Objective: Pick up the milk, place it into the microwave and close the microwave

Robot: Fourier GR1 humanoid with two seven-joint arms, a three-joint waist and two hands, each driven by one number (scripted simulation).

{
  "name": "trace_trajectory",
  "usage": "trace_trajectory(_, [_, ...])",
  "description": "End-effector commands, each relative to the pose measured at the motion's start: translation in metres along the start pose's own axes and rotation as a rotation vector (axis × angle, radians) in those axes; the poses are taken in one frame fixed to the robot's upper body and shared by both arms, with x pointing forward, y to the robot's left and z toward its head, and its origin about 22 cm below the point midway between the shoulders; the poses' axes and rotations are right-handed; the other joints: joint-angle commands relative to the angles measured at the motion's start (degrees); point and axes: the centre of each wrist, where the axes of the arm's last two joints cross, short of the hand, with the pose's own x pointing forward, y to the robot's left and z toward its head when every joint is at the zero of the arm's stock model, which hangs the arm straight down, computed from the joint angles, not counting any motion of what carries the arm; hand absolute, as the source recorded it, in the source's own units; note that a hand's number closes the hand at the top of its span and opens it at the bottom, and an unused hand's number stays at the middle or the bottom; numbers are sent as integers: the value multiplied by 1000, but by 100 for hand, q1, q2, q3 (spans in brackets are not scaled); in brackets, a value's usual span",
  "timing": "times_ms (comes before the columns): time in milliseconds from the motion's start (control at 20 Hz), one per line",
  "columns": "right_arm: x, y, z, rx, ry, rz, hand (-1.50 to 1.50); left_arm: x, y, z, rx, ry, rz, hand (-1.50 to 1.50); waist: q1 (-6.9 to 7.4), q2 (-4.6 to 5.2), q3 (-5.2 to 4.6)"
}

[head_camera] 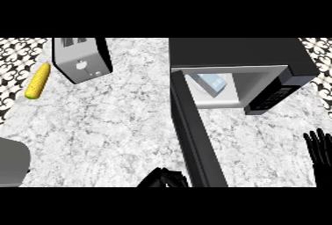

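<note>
Milk (213,83) inside microwave (259,57), left part of cavity, tilted. Microwave door (194,136) wide open, edge-on toward camera. Left hand (163,179) at bottom edge just left of door, fingers curled, holding nothing visible. Right hand (319,151) at right edge, fingers straight, up, idle. Toaster (81,59) and corn cob (37,81) far left on table (123,123).

A single head-height view looks steeply down on the worktop (117,127), close in, the open microwave (259,57) at upper right, toaster (81,59) upper left.
</note>
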Motion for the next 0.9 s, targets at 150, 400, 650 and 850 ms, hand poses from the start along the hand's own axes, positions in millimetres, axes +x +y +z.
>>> trace_trajectory(150, [55, -18, 28, 91, -72, -83, -150, -2, -31, -42, -71, 3, -22, 150, -26, 18, 0])
trace_trajectory(400, [67, -2, 11, 153, -119, -142, -150, -4, -50, -54, -85, -3, -21, 150, -197, 48, -7])
trace_trajectory(650, [87, -1, -12, 194, -116, -124, -150, 6, -47, -75, -59, -27, -92, 150, -391, 89, -14])
trace_trajectory(850, [101, 1, -22, 250, -137, -126, -150, 13, -27, -98, -4, 10, -93, 150, -638, 136, -17])
